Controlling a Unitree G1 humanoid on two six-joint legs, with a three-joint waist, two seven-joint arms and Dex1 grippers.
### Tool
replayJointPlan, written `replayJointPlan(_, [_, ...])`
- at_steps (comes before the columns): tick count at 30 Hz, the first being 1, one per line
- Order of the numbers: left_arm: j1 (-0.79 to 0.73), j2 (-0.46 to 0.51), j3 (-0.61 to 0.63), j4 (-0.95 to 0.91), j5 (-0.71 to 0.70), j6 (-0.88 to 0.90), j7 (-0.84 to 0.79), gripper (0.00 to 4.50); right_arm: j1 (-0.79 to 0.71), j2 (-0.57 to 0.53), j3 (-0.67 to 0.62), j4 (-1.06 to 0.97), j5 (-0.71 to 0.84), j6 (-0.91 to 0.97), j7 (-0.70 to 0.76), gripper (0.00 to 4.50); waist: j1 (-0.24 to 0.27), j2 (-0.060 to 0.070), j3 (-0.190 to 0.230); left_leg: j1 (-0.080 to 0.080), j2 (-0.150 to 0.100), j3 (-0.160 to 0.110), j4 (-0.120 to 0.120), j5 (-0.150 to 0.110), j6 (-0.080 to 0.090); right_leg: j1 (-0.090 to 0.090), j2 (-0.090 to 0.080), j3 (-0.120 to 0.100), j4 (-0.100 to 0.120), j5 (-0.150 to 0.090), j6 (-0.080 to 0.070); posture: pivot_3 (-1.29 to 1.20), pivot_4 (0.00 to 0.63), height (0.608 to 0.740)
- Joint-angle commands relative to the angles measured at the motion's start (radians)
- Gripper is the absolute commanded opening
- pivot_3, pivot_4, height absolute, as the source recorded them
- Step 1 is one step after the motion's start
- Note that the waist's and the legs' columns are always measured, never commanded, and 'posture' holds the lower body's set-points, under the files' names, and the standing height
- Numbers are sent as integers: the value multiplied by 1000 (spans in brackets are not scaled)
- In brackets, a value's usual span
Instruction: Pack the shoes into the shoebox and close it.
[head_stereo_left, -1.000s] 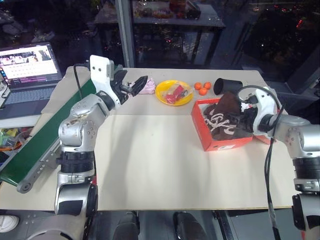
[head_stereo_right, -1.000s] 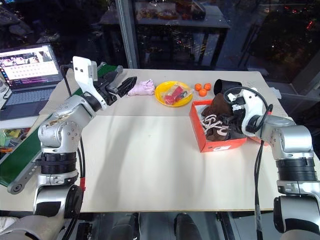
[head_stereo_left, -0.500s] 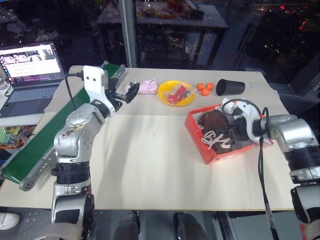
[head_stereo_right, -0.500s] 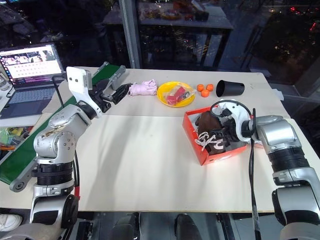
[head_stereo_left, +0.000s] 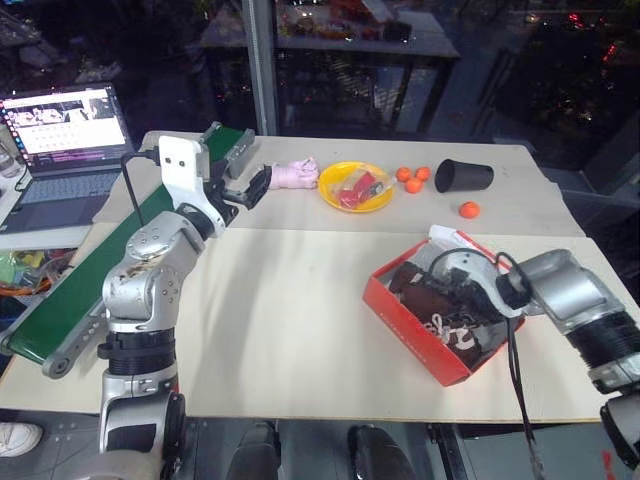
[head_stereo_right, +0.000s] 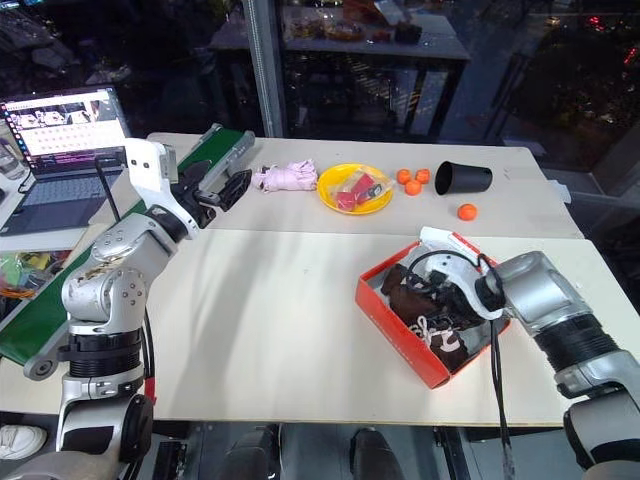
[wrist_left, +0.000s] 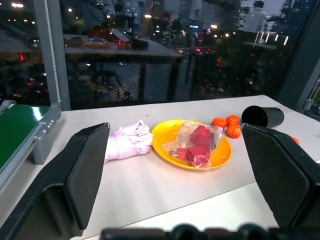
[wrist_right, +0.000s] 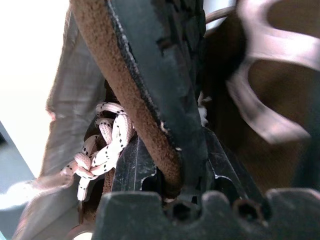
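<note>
Red-orange cardboard, the shoebox (head_stereo_left: 420, 335) sits skewed on the desk (head_stereo_left: 290, 320), and the right tool (head_stereo_left: 462, 298) dips inside it, clenched on the dark brown shoes (head_stereo_right: 425, 300) with cream laces. Farther off, the left tool (head_stereo_left: 250, 187) hangs released above the desk; just beyond it lie a pink bundle (wrist_left: 127, 142) and a yellow bowl (wrist_left: 192, 150).

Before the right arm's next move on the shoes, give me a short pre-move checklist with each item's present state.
1. Shoes inside shoebox: ok, both lie within its walls.
2. Right gripper shut on a shoe: ok, wrist view shows the shoe between its fingers.
3. Shoes lying flat enough for the lid: cannot tell.
4. Lid closed: not ok, box is open.
5. Left gripper away from the box: ok, open, raised near the pink bundle.
</note>
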Motion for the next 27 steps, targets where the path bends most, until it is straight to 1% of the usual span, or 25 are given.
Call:
replayJointPlan(1, [-28, 2, -3, -20, 4, -21, -4, 4500, -11, 63, 88, 76, -93, -106, 32, 460, 1, -3, -2, 1, 0, 0, 0, 0, 0, 1, 0, 0, 0, 0, 0, 0, 150, 740])
replayJointPlan(2, [-29, 1, -5, -20, 5, -21, -3, 4500, -22, 89, 103, 119, -125, -138, 24, 460, 0, -5, -2, 2, 0, 0, 0, 0, 0, 3, 0, 0, -1, 0, 0, 0, 150, 740])
replayJointPlan(3, [-27, 1, -6, -24, 6, -19, -2, 4500, -33, 118, 112, 167, -152, -165, 10, 460, 0, -9, -4, 7, 0, 0, 0, 0, 0, 8, 0, 0, -2, 0, 0, 0, 150, 740])
replayJointPlan(4, [-26, 1, -9, -28, 8, -18, -3, 4500, -45, 143, 112, 207, -171, -185, -3, 460, -1, -11, -5, 13, 1, 0, -1, -1, -1, 13, 0, -1, -3, 0, 0, 0, 150, 740])
replayJointPlan(5, [-21, 5, -14, -36, 12, -16, -6, 4500, -57, 166, 105, 239, -184, -199, -21, 460, -3, -17, -9, 14, 1, 0, -1, -1, -1, 14, 0, 0, -3, -1, 1, 0, 150, 740])
replayJointPlan(6, [-17, 10, -19, -42, 15, -13, -10, 4500, -67, 183, 94, 262, -192, -209, -32, 460, -5, -22, -12, 16, 1, 0, -1, -1, -2, 15, 0, 0, -2, -4, 5, 0, 150, 740])
replayJointPlan(8, [-7, 19, -27, -56, 16, -6, -20, 4500, -86, 211, 57, 289, -196, -214, -39, 1443, -13, -29, -16, 18, 2, 0, -1, -1, -2, 17, 1, -1, -2, -4, 5, 0, 150, 740])
replayJointPlan(9, [-3, 23, -29, -60, 14, -3, -24, 4500, -96, 223, 34, 292, -190, -206, -42, 1658, -18, -28, -16, 20, 2, 0, 0, -1, -4, 19, 1, 0, -3, -3, 4, 0, 150, 740])
replayJointPlan(11, [6, 32, -35, -65, 5, 12, -41, 4500, -117, 233, -24, 258, -163, -161, -38, 2341, -24, -28, -16, 22, 2, 2, 0, -5, -10, 21, 0, 0, -2, -3, 3, 0, 150, 740])
replayJointPlan(12, [9, 40, -46, -65, -1, 25, -59, 4500, -128, 234, -61, 227, -141, -124, -36, 2662, -27, -27, -16, 23, 2, 2, 0, -5, -10, 21, 0, 0, -2, -2, 2, 0, 150, 740])
replayJointPlan(13, [13, 50, -60, -65, -3, 35, -81, 4500, -135, 233, -93, 195, -121, -88, -33, 3085, -29, -26, -14, 24, 2, 2, 0, -5, -10, 21, 0, 0, 0, -2, 2, 0, 150, 740])
replayJointPlan(15, [18, 72, -97, -63, -3, 50, -133, 4500, -147, 225, -154, 115, -73, 3, -24, 3678, -29, -20, -11, 24, 2, 2, -1, -5, -10, 20, 0, 1, 1, -2, 3, 0, 150, 740])
replayJointPlan(16, [19, 79, -109, -63, -4, 55, -152, 4500, -151, 222, -178, 80, -52, 44, -23, 4066, -29, -15, -9, 23, 2, 2, -1, -5, -10, 16, 0, 2, 2, -2, 3, 0, 150, 740])
replayJointPlan(17, [16, 87, -126, -57, -3, 56, -177, 4500, -160, 219, -218, 34, -20, 105, -30, 4456, -28, -15, -8, 19, 2, 2, -1, -1, -4, 12, 1, 2, 5, -2, 3, 0, 150, 740])
replayJointPlan(19, [5, 87, -140, -44, -7, 58, -205, 4500, -175, 219, -282, -33, 29, 205, -49, 4456, -26, -14, -8, 18, 2, 1, -2, 0, -3, 11, 1, 2, 5, -2, 1, 0, 150, 740])
replayJointPlan(22, [-25, 74, -166, -12, 8, 41, -233, 4500, -200, 244, -387, -67, 59, 321, -171, 4456, -22, -12, -6, 15, 1, 0, -3, -1, -3, 9, 2, 2, 5, -2, -3, 0, 150, 740])
replayJointPlan(23, [-33, 69, -172, -1, 13, 35, -237, 4500, -201, 246, -409, -82, 76, 353, -190, 4456, -20, -12, -6, 14, 1, 0, -3, -1, -2, 9, 2, 2, 4, -2, -3, 0, 150, 740])
replayJointPlan(25, [-53, 57, -182, 23, 17, 27, -247, 4500, -212, 260, -503, -106, 127, 443, -241, 4456, -15, -12, -6, 13, 1, 0, -3, -2, -2, 9, 1, 1, 2, -2, -3, 0, 150, 740])
replayJointPlan(27, [-64, 52, -187, 35, 19, 24, -259, 4500, -215, 258, -564, -131, 163, 497, -279, 4456, -10, -11, -6, 12, 1, 0, -3, -2, -2, 9, 1, 1, 2, -2, -3, 0, 150, 740])
